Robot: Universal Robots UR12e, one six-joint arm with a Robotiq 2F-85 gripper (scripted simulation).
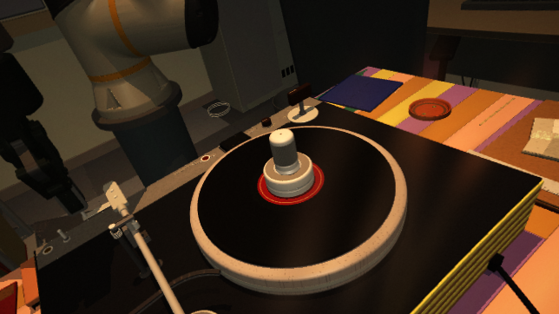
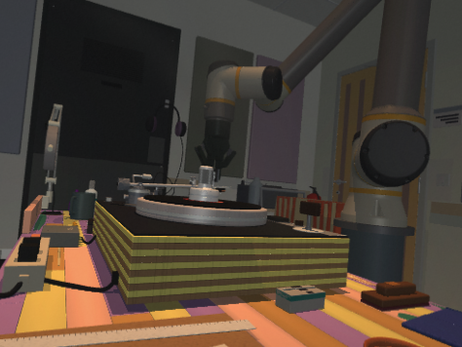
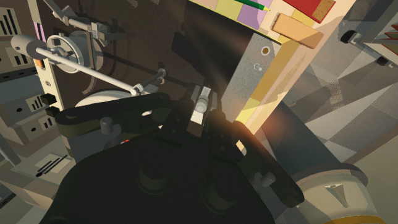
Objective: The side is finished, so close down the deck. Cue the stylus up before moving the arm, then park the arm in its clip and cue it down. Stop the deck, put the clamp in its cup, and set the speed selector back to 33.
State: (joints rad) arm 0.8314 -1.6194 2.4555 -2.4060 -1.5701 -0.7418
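The small pale cue lever (image 3: 201, 103) stands in plain view at the deck's near-left corner, and my gripper (image 3: 201, 106) (image 1: 80, 208) is not closed on it. The tonearm (image 1: 143, 256) (image 3: 89, 71) lies beside the platter with its headshell (image 1: 116, 195) by the clip post (image 1: 128, 227). The pale record clamp (image 1: 287, 167) sits upright on the red label of the black record (image 1: 299, 204). The speed selector lever (image 1: 299, 102) stands on its round plate at the deck's far corner. A red start button (image 1: 205, 158) sits on the front strip.
The deck's front strip edge (image 1: 56, 243) runs just under my gripper. The robot's own base (image 1: 139, 117) stands close behind it. An orange cup dish (image 1: 429, 108) and a blue pad (image 1: 360, 92) lie on the striped table beyond the deck.
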